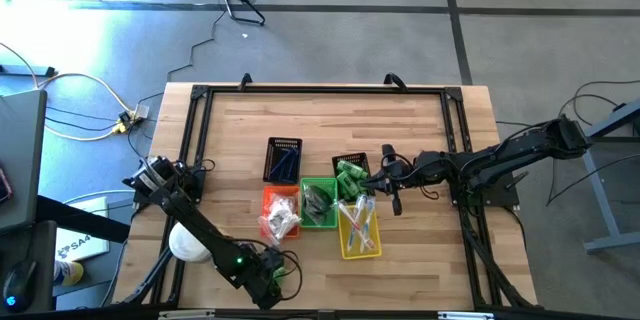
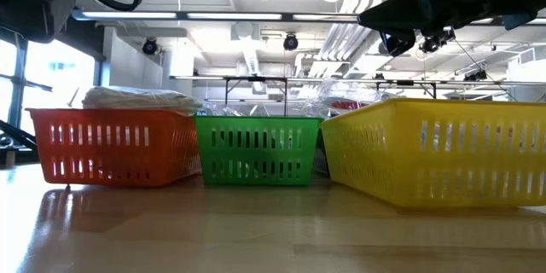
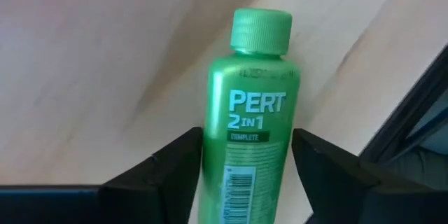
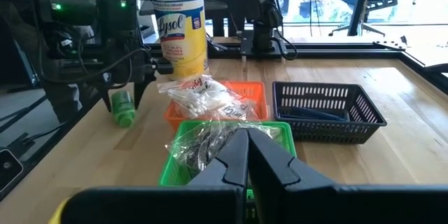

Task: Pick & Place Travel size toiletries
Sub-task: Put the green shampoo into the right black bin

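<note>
At the table's near left edge in the high view, the left gripper (image 1: 268,278) sits low beside the orange basket (image 1: 281,212), likely to collect a stray toiletry. Its wrist view shows the green bottle (image 3: 250,126) lying on the table between wide-set fingers (image 3: 173,164), not yet clamped. From the right wrist view, the right gripper (image 4: 246,155), fingers pressed together and empty, waits above the black basket of green bottles (image 4: 183,161).

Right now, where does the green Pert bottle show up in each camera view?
High view: hidden under the left gripper, near the table's front edge.
Low view: not in it.
Left wrist view: green Pert bottle centred between the fingers.
Right wrist view: far left, beside the Lysol container, the shared landmark.
</note>
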Tool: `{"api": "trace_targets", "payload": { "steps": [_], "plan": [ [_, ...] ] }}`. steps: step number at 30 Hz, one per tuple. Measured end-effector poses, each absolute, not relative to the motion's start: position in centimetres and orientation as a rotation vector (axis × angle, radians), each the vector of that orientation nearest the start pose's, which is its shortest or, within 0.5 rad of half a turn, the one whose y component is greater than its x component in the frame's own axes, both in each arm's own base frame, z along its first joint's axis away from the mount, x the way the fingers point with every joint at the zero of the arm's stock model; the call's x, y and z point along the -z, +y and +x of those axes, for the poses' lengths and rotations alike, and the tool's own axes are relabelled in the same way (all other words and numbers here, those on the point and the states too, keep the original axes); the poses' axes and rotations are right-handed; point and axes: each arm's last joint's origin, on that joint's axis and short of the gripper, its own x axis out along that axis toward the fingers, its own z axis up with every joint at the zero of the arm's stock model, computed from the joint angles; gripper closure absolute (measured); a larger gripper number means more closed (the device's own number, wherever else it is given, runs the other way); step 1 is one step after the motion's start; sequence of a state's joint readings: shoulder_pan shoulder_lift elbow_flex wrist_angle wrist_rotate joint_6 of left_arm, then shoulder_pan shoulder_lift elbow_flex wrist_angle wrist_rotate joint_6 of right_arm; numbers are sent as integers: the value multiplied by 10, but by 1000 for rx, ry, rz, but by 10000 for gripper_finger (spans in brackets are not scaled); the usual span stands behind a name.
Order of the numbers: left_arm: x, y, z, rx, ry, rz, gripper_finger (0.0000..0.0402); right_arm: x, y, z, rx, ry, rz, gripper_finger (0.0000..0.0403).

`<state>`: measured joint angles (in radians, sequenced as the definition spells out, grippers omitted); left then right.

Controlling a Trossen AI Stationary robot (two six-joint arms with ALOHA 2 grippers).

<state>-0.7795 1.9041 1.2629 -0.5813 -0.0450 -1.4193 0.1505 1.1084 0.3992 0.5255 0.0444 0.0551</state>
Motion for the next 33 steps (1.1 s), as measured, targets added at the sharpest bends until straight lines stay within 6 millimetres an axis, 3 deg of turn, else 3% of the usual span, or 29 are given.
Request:
{"api": "trace_targets", "payload": {
  "steps": [10, 26, 33],
  "plan": [
    [-164, -262, 266, -228, 1304, -703, 232, -208, 32, 220, -100, 190, 37, 400],
    [-165, -261, 265, -153, 1311, -597, 237, -208, 32, 220, -102, 192, 29, 400],
    [-185, -253, 261, -139, 1236, -525, 238, -208, 34, 220, -167, 193, 35, 400]
  ]
}}
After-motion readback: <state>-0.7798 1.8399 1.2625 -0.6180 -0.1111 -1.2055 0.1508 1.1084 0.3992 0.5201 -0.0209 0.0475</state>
